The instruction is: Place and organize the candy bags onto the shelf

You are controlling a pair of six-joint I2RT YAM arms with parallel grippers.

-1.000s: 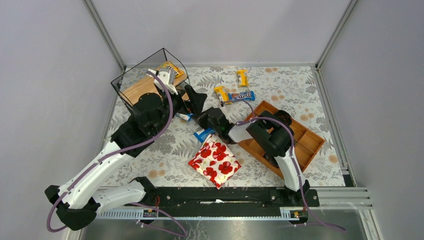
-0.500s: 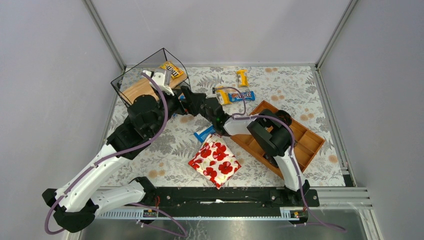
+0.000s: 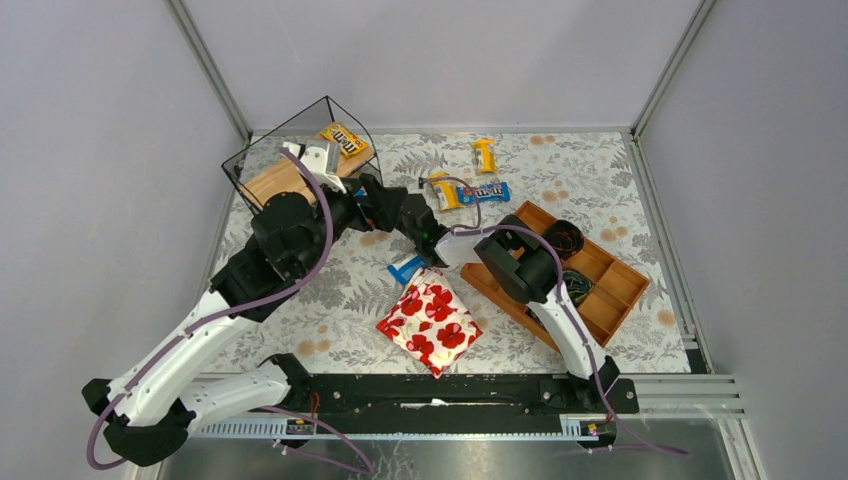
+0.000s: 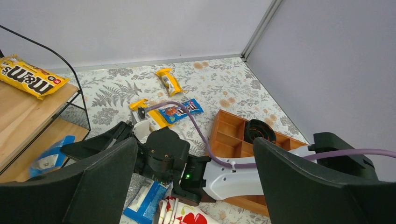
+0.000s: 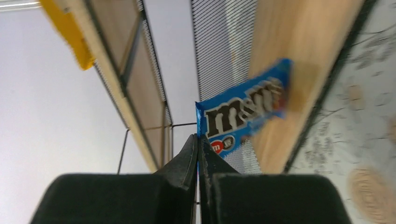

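The shelf stands at the far left, a yellow candy bag lying on its top plank. My right gripper reaches into the lower level and is shut on the end of a blue candy bag, whose far end lies over the lower plank; the bag also shows in the left wrist view. My left gripper is open and empty, hovering over the right gripper's body. Loose bags lie on the table: yellow, yellow, blue, blue.
A white pouch with red poppies lies in the middle near the front. A reddish-brown compartment tray holding a black coil sits on the right under the right arm. Grey walls enclose the table.
My right gripper carried the blue candy bag from above the table up and left into the shelf's lower level. My left gripper stayed nearly still.
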